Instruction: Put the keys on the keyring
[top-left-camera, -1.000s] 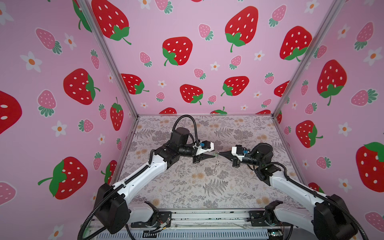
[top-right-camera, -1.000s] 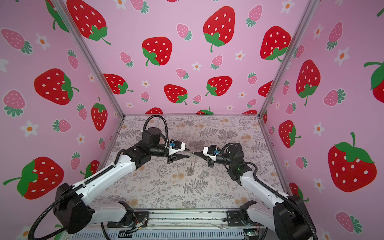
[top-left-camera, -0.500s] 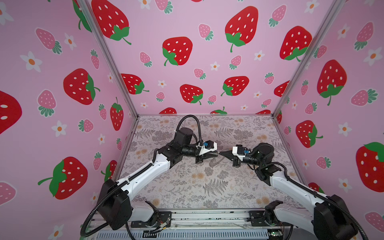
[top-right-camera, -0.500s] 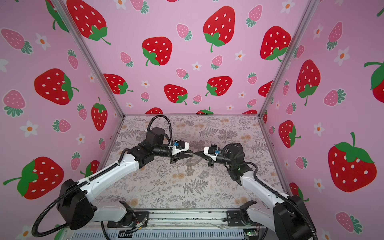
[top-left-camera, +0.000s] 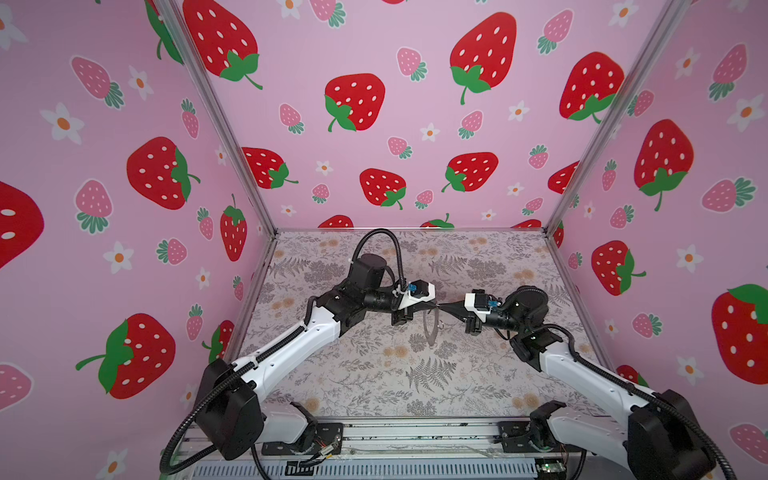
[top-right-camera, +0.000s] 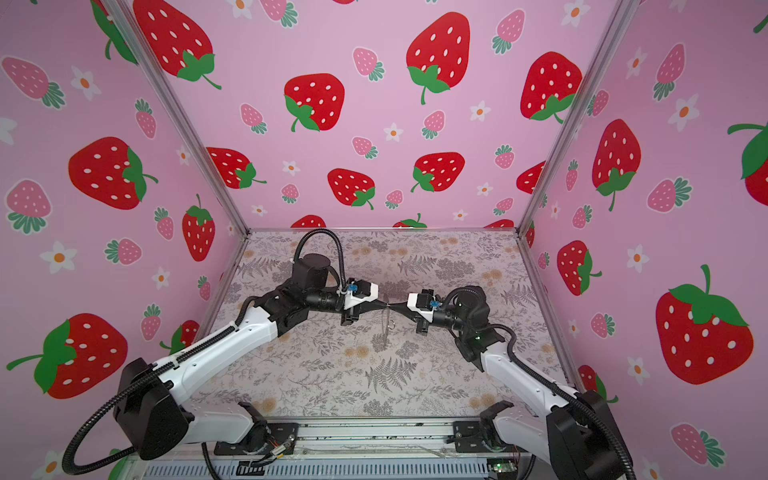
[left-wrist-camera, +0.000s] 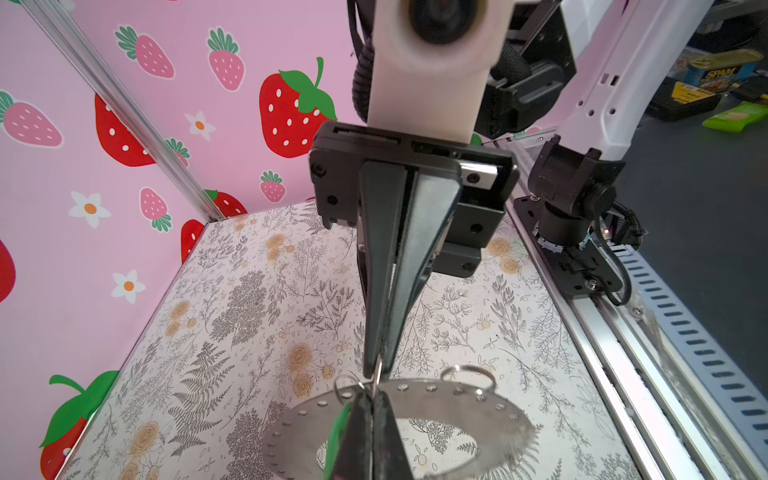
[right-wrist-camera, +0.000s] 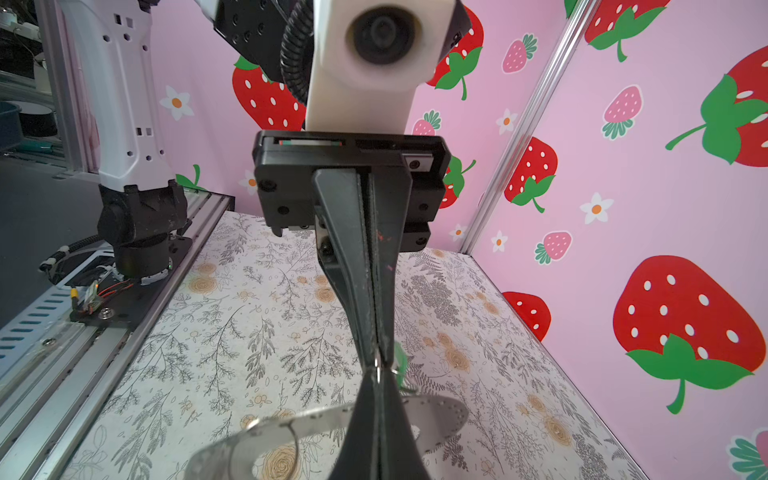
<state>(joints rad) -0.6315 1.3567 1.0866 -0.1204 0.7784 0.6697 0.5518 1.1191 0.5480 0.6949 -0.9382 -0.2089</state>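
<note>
Pink walls (top-left-camera: 374, 62) printed with red strawberries close in three sides of a bench (top-left-camera: 374, 374) papered with grey ferns and orange blossoms. In both top views the two white-and-black arms reach inward and meet tip to tip above the middle of the bench. The left pincer (top-left-camera: 432, 307) (top-right-camera: 381, 307) and the right pincer (top-left-camera: 444, 307) (top-right-camera: 392, 306) are each pressed together, their points touching. Below that meeting point hangs the large, flat, thin grey metal keyring (top-left-camera: 432, 341) (top-right-camera: 385, 332), seen almost edge-on.

From the left wrist, the left pincer (left-wrist-camera: 372, 399) shows its black fingers squeezed flat. The right pincer (left-wrist-camera: 376, 368) faces it, likewise narrowed to a point. A small wire loop (left-wrist-camera: 377, 376) sits exactly where the tips meet. The right pincer pinches it; whether the left one grips it or only touches it cannot be told. The keyring (left-wrist-camera: 478, 409) spreads just beyond, with tiny holes round its rim and a second wire loop (left-wrist-camera: 467, 372) on its edge. A bright-green plastic tag (left-wrist-camera: 337, 428) lies against the side of the left pincer; the key joined to it is too small to pick out.

From the right wrist, the right pincer (right-wrist-camera: 376, 384) is clamped tight, nose to nose with the left pincer (right-wrist-camera: 376, 355). The green tag (right-wrist-camera: 400, 359) peeps out just beside the tips, and the keyring (right-wrist-camera: 440, 409) curves behind them.
</note>
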